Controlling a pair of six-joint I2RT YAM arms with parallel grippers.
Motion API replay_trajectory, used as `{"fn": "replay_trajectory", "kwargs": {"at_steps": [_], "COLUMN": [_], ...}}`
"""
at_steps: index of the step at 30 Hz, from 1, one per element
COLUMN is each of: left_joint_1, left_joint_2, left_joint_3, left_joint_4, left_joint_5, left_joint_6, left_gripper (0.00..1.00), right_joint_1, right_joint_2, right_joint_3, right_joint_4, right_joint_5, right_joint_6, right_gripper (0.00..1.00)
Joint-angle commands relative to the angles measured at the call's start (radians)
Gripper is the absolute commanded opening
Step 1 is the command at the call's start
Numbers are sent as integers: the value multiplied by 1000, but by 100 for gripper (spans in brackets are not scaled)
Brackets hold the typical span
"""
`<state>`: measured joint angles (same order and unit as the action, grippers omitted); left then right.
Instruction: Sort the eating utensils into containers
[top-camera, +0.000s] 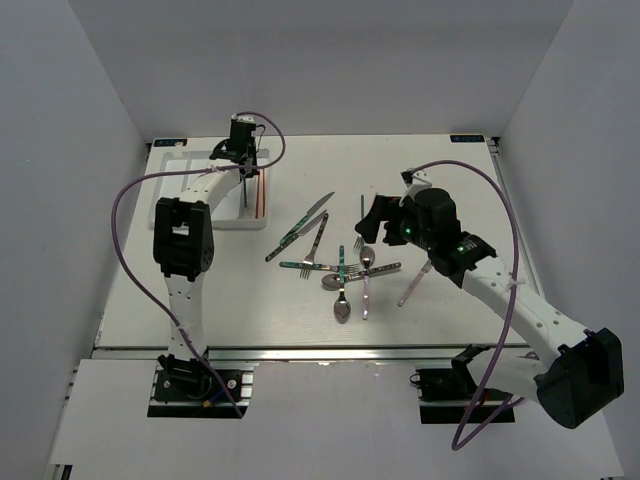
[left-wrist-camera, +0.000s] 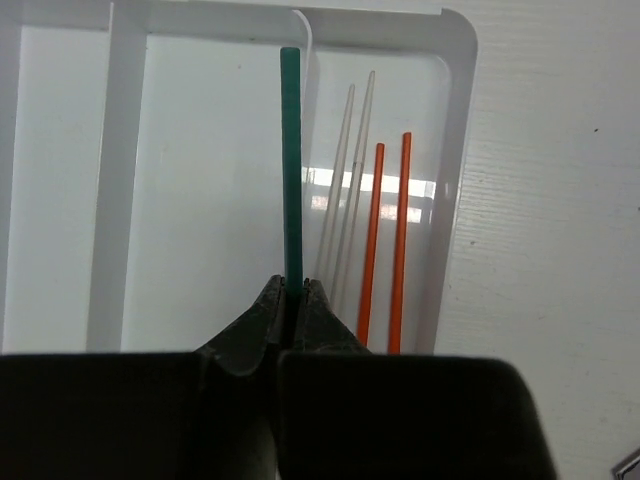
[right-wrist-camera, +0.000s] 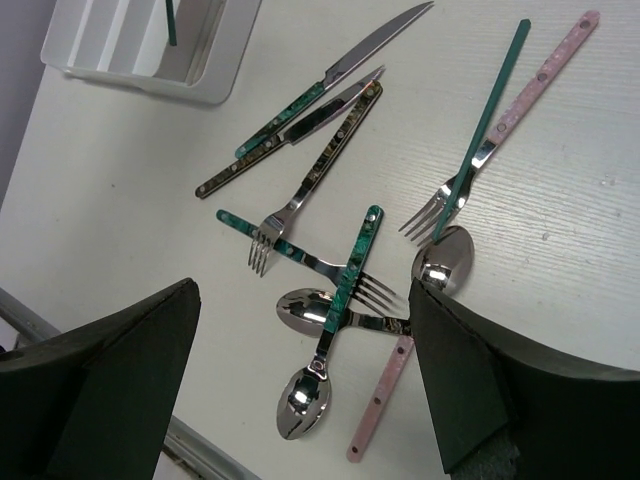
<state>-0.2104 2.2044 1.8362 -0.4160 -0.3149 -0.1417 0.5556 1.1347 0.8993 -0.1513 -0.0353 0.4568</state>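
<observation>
Over table (left-wrist-camera: 560, 250), left end effector (left-wrist-camera: 293, 292) clamped teal utensil (left-wrist-camera: 291, 160), long axis parallel to tray (left-wrist-camera: 458, 150) compartments, above a divider.

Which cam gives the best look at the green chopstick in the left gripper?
Left wrist: the green chopstick runs close-up from the shut left gripper, above the white tray. Top external shows only a thin dark line; right wrist, a short stub at the frame's top edge.

light: bright, even, from overhead | shadows: faint, soft | glare: white band across tray (left-wrist-camera: 458, 150) floor toward 2 o'clock | focus: fingers (right-wrist-camera: 110, 390) at 7 o'clock soft
</observation>
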Motion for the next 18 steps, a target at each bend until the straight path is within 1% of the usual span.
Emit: {"fn": "replay_trajectory", "kwargs": {"at_steps": [1,2,4,5,7,8,11,15,17,18], "left_joint_1": [-14,-14,-15,-14,-14,-14,-14,-14,-17,-23], "left_joint_2": [-66,-68,-64,-64,-77,-87,-141,-222,-270,-296], "left_joint_3": [-5,-17,-41,-48,-70,-80,-121,-121,-115,-112], "left_joint_4": [35,42,48,49,51,51,49,-26,-62,-82], "left_joint_5": [16,29,36,46,66,69,65,36,43,45], "left_joint_6": [24,21,2,-2,-24,-29,-41,-59,-78,-103], "left_gripper": [0,2,10,18,28,37,43,61,62,66], "right_joint_1": [-6,-8,-6,-8,-8,-8,-8,-8,-8,-8], "right_joint_2": [3,8,20,26,51,62,120,238,347,387], "right_joint_3": [-7,-8,-7,-5,13,21,79,176,272,308], "right_joint_4": [7,12,18,21,21,18,-8,-40,-99,-117], "right_joint_5": [9,6,-1,-3,1,3,31,84,147,187], "right_joint_6": [-40,-41,-40,-41,-46,-49,-64,-75,-79,-86], "right_gripper": [89,89,89,89,89,89,89,89,89,89]}}
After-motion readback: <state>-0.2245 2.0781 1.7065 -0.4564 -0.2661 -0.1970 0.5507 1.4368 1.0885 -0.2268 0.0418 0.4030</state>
